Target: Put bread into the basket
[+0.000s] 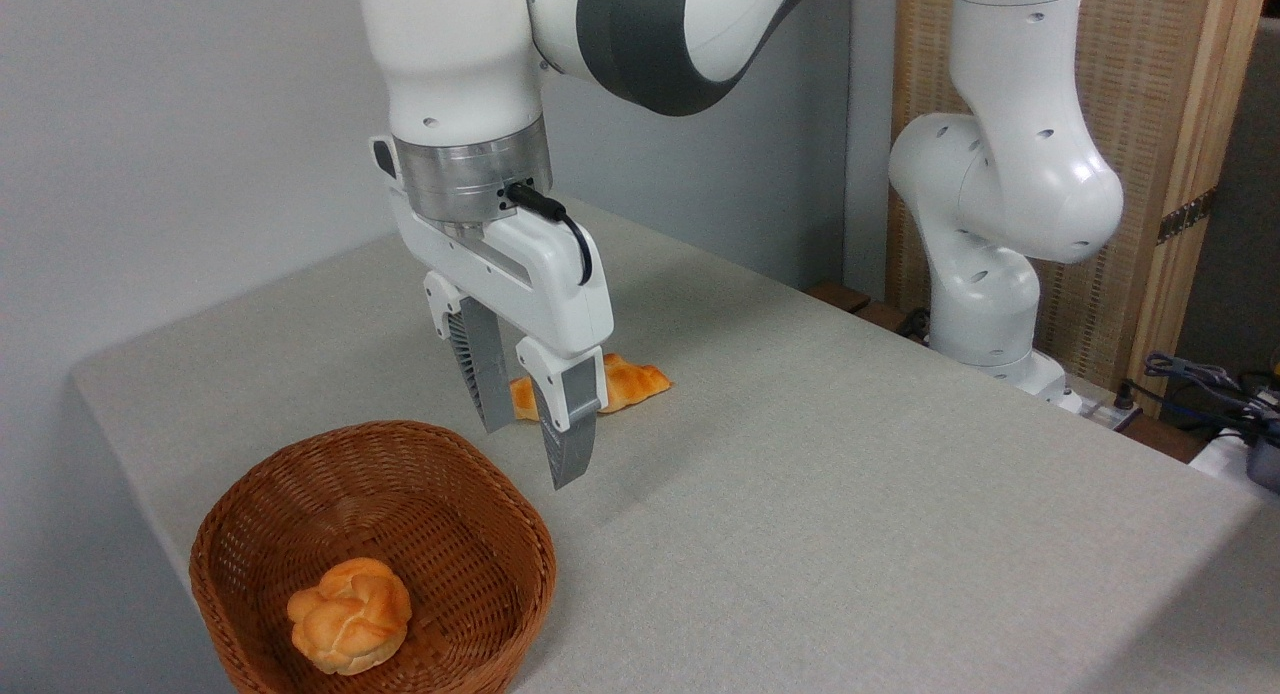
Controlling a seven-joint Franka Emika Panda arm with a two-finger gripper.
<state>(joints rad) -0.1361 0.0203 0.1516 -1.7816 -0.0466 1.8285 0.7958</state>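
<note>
**A:** Camera view gives us the bun [349, 615] lying in the basket [260, 494], down by the near wall, knotted top up; it rests on the woven floor, free of any grip.

**B:** And the gripper [530, 454]?

**A:** Hanging above the table [850, 494], just beyond the basket's far rim; jaws spread with a clear gap, nothing between them; fingers pointing down, tilted a little.

**B:** So the job looks done?

**A:** I'd judge so; bread sits inside, well below the rim, so it shouldn't roll out; wide jaws make sense for an empty hand clearing off.

**B:** That orange thing behind the fingers?

**A:** The loaf [630, 382], on the table, partly hidden by the near finger; it's apart from the basket, and I'd call it a bystander; the arm only needs to avoid knocking it.
</note>
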